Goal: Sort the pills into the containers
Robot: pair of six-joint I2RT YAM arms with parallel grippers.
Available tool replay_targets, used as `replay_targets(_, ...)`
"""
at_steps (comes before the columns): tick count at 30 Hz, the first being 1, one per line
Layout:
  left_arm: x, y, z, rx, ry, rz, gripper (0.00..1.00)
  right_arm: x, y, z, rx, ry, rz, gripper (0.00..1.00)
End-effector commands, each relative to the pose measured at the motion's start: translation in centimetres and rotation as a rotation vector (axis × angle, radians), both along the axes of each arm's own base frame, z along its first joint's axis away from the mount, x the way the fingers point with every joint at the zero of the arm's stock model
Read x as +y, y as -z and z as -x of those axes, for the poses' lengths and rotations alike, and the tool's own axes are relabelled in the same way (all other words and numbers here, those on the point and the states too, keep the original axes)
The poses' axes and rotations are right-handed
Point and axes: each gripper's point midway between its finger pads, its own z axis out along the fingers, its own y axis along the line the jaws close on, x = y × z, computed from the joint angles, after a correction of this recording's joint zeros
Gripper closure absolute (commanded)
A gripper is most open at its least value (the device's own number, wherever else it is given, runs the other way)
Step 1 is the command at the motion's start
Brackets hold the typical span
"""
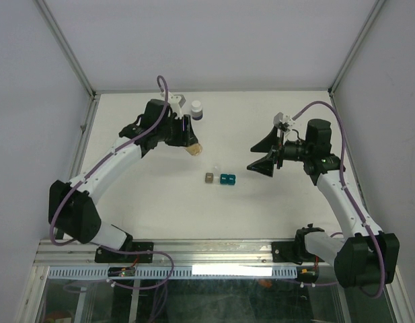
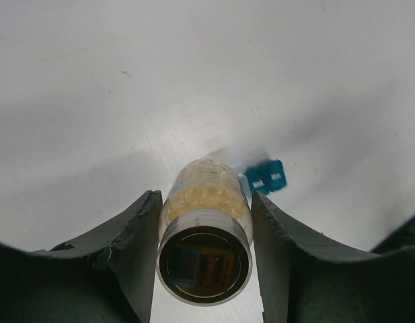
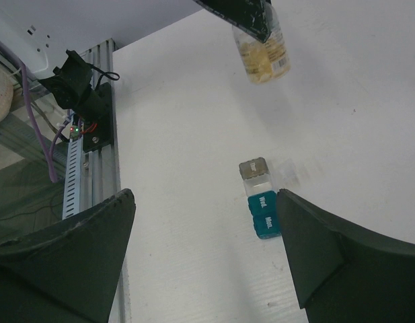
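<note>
From above, we are seeing the left hand (image 1: 192,145) closed on the small clear vial (image 1: 194,150) of orange-tan pills. It is seemingly lifted off the white worktop (image 1: 146,202), up and left of the containers: the grey-brown square cup (image 1: 210,178) and, just beside it, the teal-blue two-cell cup (image 1: 227,179). The right hand (image 1: 263,156) is hanging wide open and empty to the right of the cups, and a white-capped round bottle (image 1: 196,110) is standing well apart at the far side. In the left wrist view both fingers (image 2: 143,222) are pressing the vial's sides squarely, and the pills (image 2: 204,196) are massing inside. The near end is showing as a dark disc, and we cannot tell whether that is cap or base. In the right wrist view the vial (image 3: 262,50) is hanging beyond the cups, its upper end hidden behind a left finger. We are judging the step to be carrying the vial over the cups. To do it well, we are advising a level, unhurried carry, stopping with the mouth centred over a single cell. Any cap should come off first. The tilt should then be slow, since such tiny cups are likely to shift or overflow.
</note>
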Motion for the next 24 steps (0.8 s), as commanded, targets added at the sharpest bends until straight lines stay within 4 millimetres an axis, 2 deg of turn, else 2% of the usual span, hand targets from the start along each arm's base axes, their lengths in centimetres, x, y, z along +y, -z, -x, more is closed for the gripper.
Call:
replay_targets(1, -1.6, -5.4, 3.0, -0.077, 0.027, 0.186, 0.99, 1.0, -1.8, 1.3, -0.105, -0.061, -0.022, 0.12)
replay_targets(6, -2.7, -9.5, 6.6, -0.128, 0.08, 0.324, 1.0, 1.3, -2.2, 1.9, -0.128, -0.077, -0.024, 0.12)
replay_targets(10, -3.2, -11.3, 9.0, -0.159, 0.133, 0.416, 1.0, 1.5, -2.0, 2.1, -0.138, -0.088, -0.017, 0.12)
replay_targets(18, -5.1, -12.8, 12.9, -0.208, 0.247, 0.576, 1.0, 1.6, -1.8, 2.3, -0.195, -0.103, 0.005, 0.12)
replay_targets(24, -6.5, -12.0, 14.8, -0.226, 0.298, 0.722, 1.0, 1.6, -1.8, 3.6, -0.265, -0.168, 0.002, 0.12)
